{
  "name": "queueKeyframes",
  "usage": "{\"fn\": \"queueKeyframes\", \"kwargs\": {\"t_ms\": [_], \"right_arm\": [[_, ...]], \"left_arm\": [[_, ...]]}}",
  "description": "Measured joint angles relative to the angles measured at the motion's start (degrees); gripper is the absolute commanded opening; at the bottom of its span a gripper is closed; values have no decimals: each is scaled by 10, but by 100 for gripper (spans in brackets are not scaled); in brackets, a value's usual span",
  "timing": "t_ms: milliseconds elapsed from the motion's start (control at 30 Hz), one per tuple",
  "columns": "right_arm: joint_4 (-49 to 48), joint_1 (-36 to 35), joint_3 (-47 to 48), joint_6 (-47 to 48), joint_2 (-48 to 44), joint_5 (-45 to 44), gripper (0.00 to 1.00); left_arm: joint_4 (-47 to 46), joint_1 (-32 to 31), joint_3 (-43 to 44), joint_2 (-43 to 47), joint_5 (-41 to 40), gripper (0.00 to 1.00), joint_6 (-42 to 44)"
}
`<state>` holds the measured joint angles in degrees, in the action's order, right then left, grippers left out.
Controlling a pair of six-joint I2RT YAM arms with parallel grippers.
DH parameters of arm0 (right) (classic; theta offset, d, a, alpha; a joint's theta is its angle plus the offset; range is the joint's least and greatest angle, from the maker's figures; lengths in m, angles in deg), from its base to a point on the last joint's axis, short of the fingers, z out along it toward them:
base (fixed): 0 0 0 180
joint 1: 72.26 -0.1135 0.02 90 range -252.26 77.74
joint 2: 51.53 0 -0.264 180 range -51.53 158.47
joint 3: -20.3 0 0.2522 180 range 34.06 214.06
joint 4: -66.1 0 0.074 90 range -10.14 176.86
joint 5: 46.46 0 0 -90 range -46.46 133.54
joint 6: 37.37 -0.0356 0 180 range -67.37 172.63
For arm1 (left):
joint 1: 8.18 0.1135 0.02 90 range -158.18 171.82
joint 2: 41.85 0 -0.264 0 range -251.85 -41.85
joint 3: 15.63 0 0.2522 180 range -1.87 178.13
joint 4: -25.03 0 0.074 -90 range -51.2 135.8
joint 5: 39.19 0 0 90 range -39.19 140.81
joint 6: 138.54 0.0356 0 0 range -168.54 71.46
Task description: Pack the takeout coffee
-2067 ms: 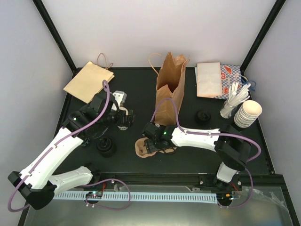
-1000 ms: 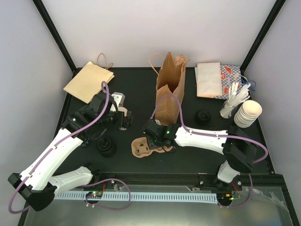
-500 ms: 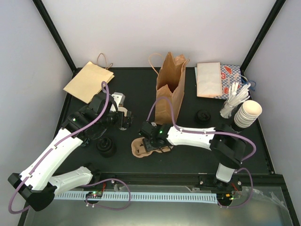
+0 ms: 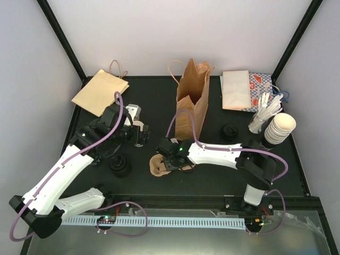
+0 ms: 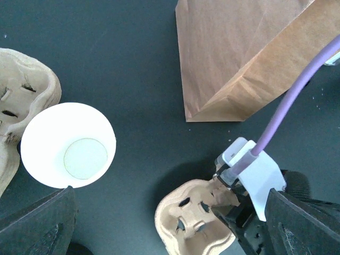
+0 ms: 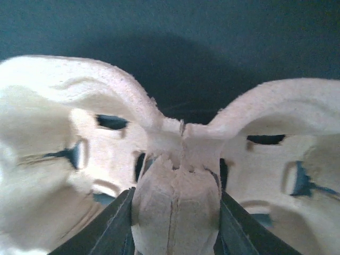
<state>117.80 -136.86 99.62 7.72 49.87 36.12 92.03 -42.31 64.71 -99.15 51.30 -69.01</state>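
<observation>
The takeout coffee (image 5: 68,144), a small white cup with a cream inside, stands upright on the black table in the left wrist view. In the top view my left gripper mostly hides it. My left gripper (image 4: 142,133) (image 5: 170,194) hangs above the cup, wide open, holding nothing. My right gripper (image 4: 169,159) (image 6: 175,212) is shut on the centre post of a brown cup carrier (image 4: 158,167) (image 5: 191,220) (image 6: 69,133) that lies in front of the standing paper bag (image 4: 191,101) (image 5: 239,53).
A second moulded carrier (image 5: 18,101) lies just left of the cup. Black lids (image 4: 120,166) (image 4: 230,131) sit on the table. A flat paper bag (image 4: 100,91) lies back left. Napkins (image 4: 236,89), cutlery (image 4: 265,114) and a stack of nested cups (image 4: 280,127) stand back right.
My right gripper has shifted a little to the left, and the carrier has moved with it. The left arm and the cup have stayed put.
</observation>
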Motion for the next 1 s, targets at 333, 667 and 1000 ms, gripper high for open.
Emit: {"fn": "queueKeyframes", "kwargs": {"t_ms": [333, 667, 1000], "right_arm": [[6, 0, 0, 8, -63, -20, 39], [10, 0, 1, 90, -199, -62, 38], [48, 9, 94, 190, -303, -101, 39]], "left_arm": [[0, 0, 0, 0, 0, 99, 0], [18, 12, 10, 0, -10, 99, 11], [33, 34, 65, 6, -35, 99, 24]]}}
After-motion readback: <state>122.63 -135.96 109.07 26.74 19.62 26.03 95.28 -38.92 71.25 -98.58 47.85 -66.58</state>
